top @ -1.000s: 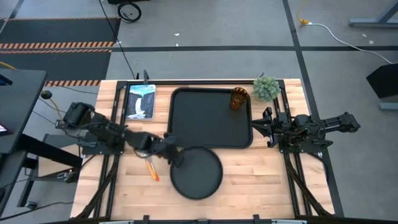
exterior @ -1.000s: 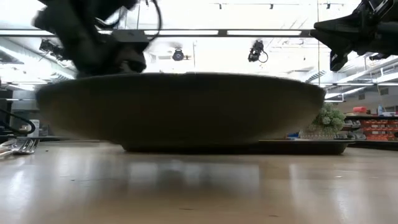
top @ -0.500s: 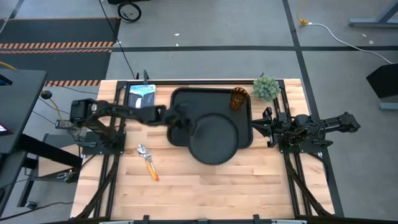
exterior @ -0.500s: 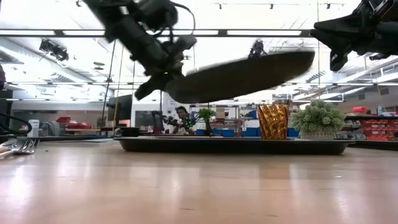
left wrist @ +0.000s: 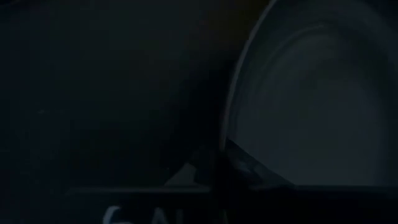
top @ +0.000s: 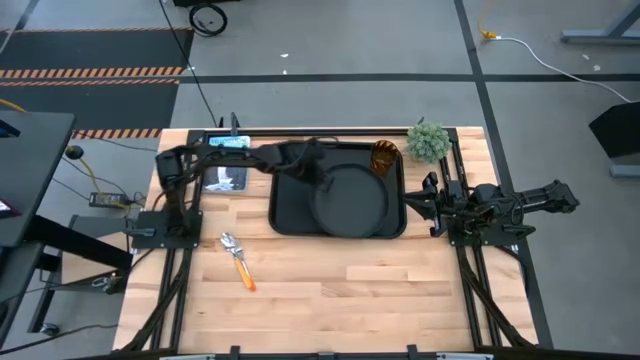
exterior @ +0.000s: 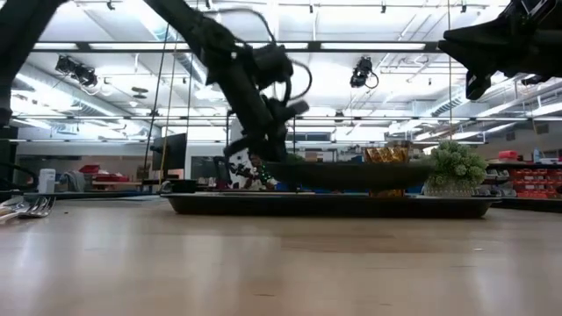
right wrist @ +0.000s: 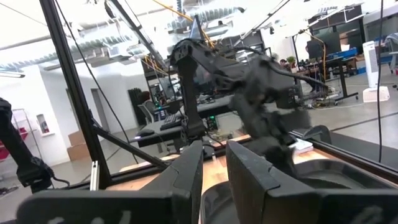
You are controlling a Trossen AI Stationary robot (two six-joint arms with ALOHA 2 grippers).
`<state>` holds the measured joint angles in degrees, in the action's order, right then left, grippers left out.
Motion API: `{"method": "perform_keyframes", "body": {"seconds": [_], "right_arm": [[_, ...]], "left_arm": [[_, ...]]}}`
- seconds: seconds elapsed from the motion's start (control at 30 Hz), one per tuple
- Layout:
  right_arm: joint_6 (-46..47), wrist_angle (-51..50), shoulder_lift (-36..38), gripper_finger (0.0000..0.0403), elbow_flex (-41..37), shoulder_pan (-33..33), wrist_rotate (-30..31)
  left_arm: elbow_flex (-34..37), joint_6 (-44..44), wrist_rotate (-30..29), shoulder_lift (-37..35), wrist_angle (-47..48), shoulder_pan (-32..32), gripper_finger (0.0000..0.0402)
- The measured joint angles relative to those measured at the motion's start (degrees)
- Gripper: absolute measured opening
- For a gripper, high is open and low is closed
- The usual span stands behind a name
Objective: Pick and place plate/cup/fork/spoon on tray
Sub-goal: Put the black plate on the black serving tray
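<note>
The round black plate (top: 352,200) hangs level just over the black tray (top: 290,215), in its right half. My left gripper (top: 312,168) is shut on the plate's left rim; both also show in the low view, the gripper (exterior: 268,151) and the plate (exterior: 351,173). The amber cup (top: 385,157) stands in the tray's far right corner. The fork and spoon (top: 237,262), with orange handles, lie together on the table left of the tray. My right gripper (top: 425,205) waits at the table's right, fingers a little apart and empty. My left gripper pinches the plate's rim on its left side (exterior: 277,165) between its two fingers. The fingers slant down from the table's left and far side. The plate sits about level, low over the tray; whether its bottom touches the tray floor I cannot tell.
A small potted plant (top: 428,140) stands at the far right corner beside the tray. A picture card (top: 225,165) lies at the far left under my left arm. Bare wooden table (top: 400,290) lies in front of the tray.
My left gripper has carried the plate from the table's near middle up and toward the far edge, over the tray. The plate was lifted clear and tipped on the way, then came level and low over the tray.
</note>
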<state>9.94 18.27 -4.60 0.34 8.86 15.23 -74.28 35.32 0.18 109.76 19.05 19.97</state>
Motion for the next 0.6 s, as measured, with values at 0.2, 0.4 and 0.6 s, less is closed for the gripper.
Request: {"method": "perform_keyframes", "body": {"seconds": [0.2,0.4,0.6], "right_arm": [[-0.01,0.06,0.00,0.0078,0.00,0.00,-0.07],[-0.01,0.06,0.01,0.0078,0.00,0.00,-0.11],[0.01,0.06,0.00,0.0078,0.00,-0.01,-0.12]], "left_arm": [[-0.11,-1.40,0.99,2.78,0.29,2.37,0.0011],[-0.12,-3.01,1.17,3.53,-0.66,3.12,0.0011],[-0.17,-3.87,-1.02,3.53,-2.59,2.83,0.0057]]}}
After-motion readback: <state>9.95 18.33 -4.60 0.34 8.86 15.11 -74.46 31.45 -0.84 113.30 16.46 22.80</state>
